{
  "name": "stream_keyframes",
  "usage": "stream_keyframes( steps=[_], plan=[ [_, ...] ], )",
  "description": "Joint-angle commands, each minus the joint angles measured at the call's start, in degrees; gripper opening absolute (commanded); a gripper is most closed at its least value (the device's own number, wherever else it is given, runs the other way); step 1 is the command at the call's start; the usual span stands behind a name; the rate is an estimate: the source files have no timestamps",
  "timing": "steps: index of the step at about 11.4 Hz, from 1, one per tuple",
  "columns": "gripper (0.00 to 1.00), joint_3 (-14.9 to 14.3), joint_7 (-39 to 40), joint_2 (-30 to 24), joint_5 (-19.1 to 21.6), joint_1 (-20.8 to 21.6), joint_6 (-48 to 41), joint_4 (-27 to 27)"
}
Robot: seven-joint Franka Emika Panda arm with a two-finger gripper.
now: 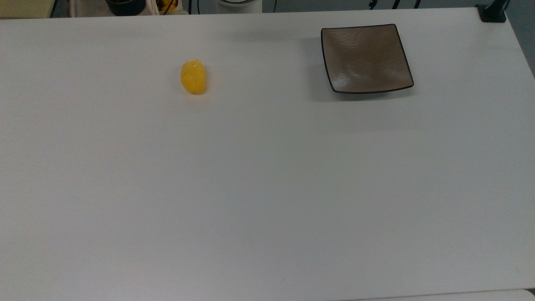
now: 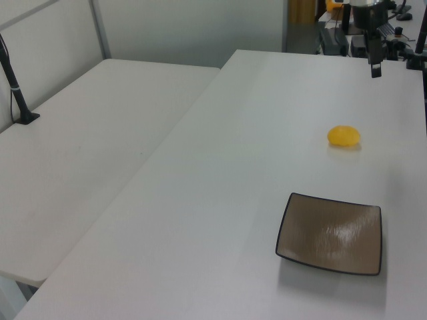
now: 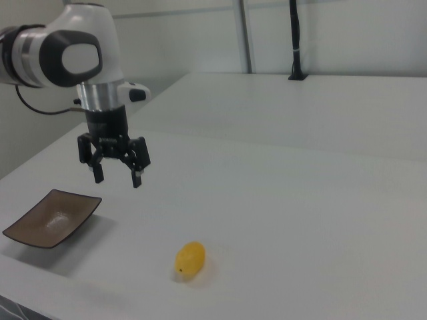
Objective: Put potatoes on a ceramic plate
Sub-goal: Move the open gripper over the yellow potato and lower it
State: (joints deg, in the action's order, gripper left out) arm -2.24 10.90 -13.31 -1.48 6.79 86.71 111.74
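While the gripper [image 3: 117,177] hangs in the air above the white table [image 1: 267,188], its two fingers are spread apart with nothing between them. In the right view the gripper points straight down from the white arm [image 3: 70,57], above bare tabletop just to the right of the ceramic plate [image 3: 51,218] and up and to the left of the potato [image 3: 190,259]. It touches neither item. In the left view one dark fingertip of the gripper [image 2: 375,67] shows near the table's far edge, beyond the potato [image 2: 343,136].

Taking the ceramic plate [image 1: 365,57] as the landmark:
- The plate rests flat on the table near the top view's upper edge. It is square and brown-grey, with a thin dark rim and upturned corners. Nothing lies on it.
- The potato [image 1: 193,76] lies on the bare table well to the left of the plate in the top view, apart from it and slightly lower in that picture. It is a small glossy yellow oval, far smaller than the plate, with its long axis roughly up and down in the top view.
- In the left view the potato sits beyond the ceramic plate [image 2: 330,233], well clear of its rim.
- In the right view the potato sits to the right of the plate and nearer the camera.
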Motion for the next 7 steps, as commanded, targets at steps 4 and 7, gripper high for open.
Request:
stream_keyframes(
  steps=[4, 7],
  plan=[
    [1.00, -3.5, 1.5, -4.4, -2.9, -1.3, 19.6, 15.9],
    [1.00, -5.5, 1.5, -3.9, -4.0, -2.0, 28.9, 20.3]
  ],
)
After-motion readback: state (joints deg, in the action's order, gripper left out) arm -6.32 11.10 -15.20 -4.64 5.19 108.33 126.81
